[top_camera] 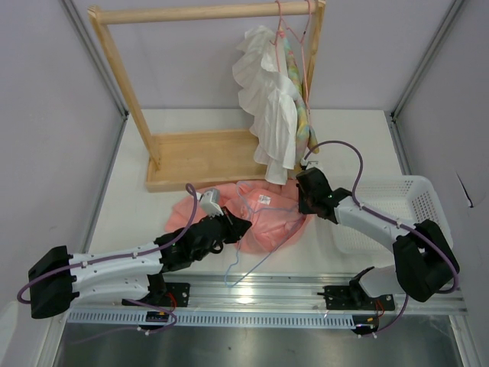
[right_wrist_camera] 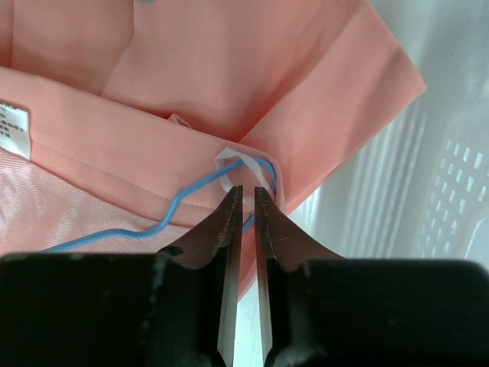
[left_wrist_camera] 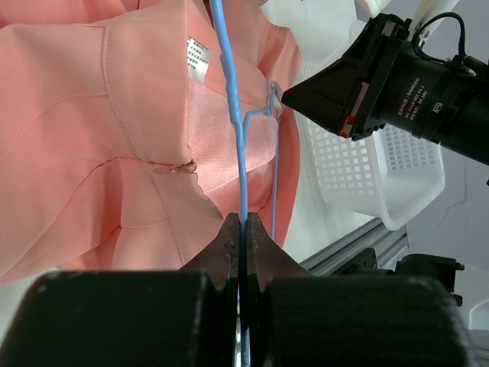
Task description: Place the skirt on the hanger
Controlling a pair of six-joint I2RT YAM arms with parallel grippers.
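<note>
We list: salmon-pink pleated fabric skirt (left_wrist_camera: pixel 76 115), at the table's (top_camera: pixel 137 214) middle; thin light-blue wire hanger (left_wrist_camera: pixel 229 92), clenched in left gripper (left_wrist_camera: pixel 243 223), likely to steady it; right gripper (right_wrist_camera: pixel 248 195) at its shoulder, grip we cannot tell.

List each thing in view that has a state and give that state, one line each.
Skirt: lying crumpled, not hung up.
Hanger: lying across the skirt, its end at the waistband.
Left gripper: shut on the hanger.
Right gripper: jaws nearly closed at the hanger's end; grip unclear.
White garment: hanging on the rack.
Pastel garment: hanging beside it.
Basket: upright.
</note>
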